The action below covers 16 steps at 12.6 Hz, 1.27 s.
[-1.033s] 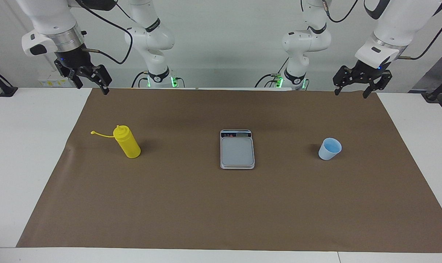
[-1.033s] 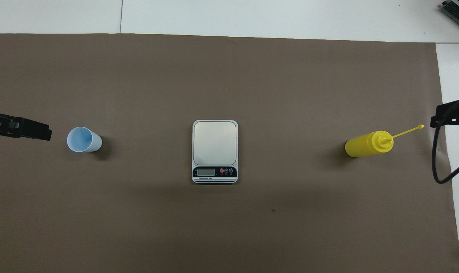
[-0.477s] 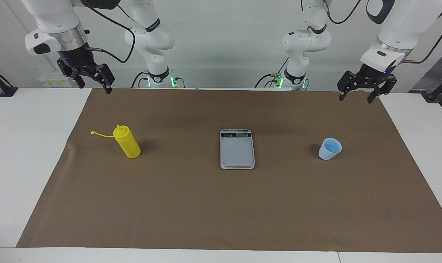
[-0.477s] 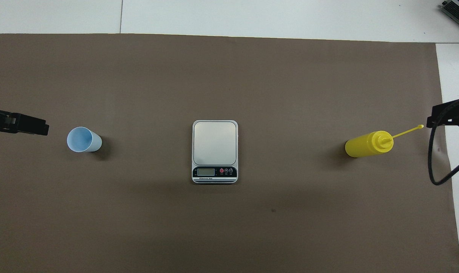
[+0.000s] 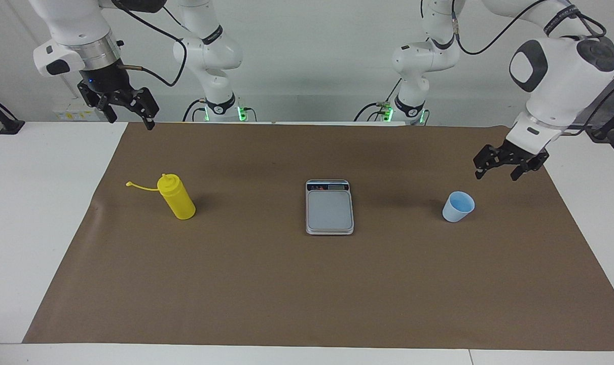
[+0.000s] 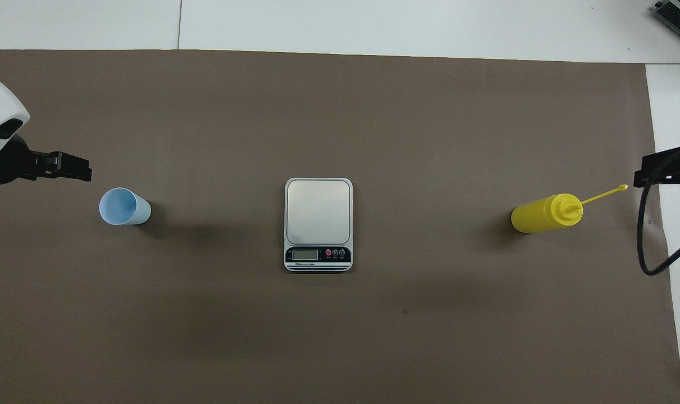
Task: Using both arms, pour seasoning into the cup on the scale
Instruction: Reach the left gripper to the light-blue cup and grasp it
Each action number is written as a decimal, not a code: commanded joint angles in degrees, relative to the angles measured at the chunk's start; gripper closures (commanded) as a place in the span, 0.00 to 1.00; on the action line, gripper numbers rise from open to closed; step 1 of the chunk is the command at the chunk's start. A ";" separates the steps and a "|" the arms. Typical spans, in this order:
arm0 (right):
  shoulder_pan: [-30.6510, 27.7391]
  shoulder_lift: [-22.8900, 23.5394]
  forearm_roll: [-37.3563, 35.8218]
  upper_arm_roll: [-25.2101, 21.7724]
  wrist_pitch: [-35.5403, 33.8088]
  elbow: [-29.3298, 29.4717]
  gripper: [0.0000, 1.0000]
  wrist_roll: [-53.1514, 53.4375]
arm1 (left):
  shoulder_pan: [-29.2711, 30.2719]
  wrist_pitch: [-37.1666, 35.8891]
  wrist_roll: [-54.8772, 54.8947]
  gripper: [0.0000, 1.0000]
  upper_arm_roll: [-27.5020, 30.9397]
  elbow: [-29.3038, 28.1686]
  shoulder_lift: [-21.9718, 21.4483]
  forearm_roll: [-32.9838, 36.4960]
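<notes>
Both pairs of jaws are seen spread wide, with nothing held between them. The left gripper (image 5: pixel 495 172) is carried in the air over the brown mat (image 5: pixel 307 284), close to the cup (image 5: pixel 458 206) and at about one o'clock from it in the facing view; in the overhead view its black fingers (image 6: pixel 70 168) are found at about ten o'clock from the cup (image 6: pixel 124 207), apart from it. The right gripper (image 5: pixel 129 114) is held high over the mat's edge at the right arm's end of the table, at about eleven o'clock from the seasoning (image 5: pixel 176 196) in the facing view and well apart from it.

The cup is stood upright on the mat, mouth up, toward the left arm's end of the table. The scale (image 5: pixel 329 207) is laid flat at the middle of the mat, its grey plate bare and its dark display strip turned toward the robots; in the overhead view the strip is seen at six o'clock on the scale (image 6: pixel 318 224). The seasoning is stood upright on the mat toward the right arm's end, and its thin cap strap (image 5: pixel 139 186) is stretched out toward nine o'clock in the facing view. In the overhead view the seasoning (image 6: pixel 544 213) is found at three o'clock from the scale and the cup at nine o'clock, both well apart from it.
</notes>
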 commanded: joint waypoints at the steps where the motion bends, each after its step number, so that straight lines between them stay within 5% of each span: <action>1: -0.76 -1.03 -0.03 0.25 3.42 -2.14 0.00 -1.42 | 2.80 7.26 -0.11 0.00 -0.50 -8.89 -2.30 0.25; 6: -0.59 -1.55 -0.03 0.25 4.22 -3.20 0.00 -0.80 | 2.98 19.40 -5.12 0.00 -0.59 -20.15 -3.53 -0.01; 16: -0.67 -1.56 -0.03 0.16 5.79 -3.21 0.00 -0.54 | 2.81 22.57 -13.21 0.00 -0.59 -21.21 0.24 -2.83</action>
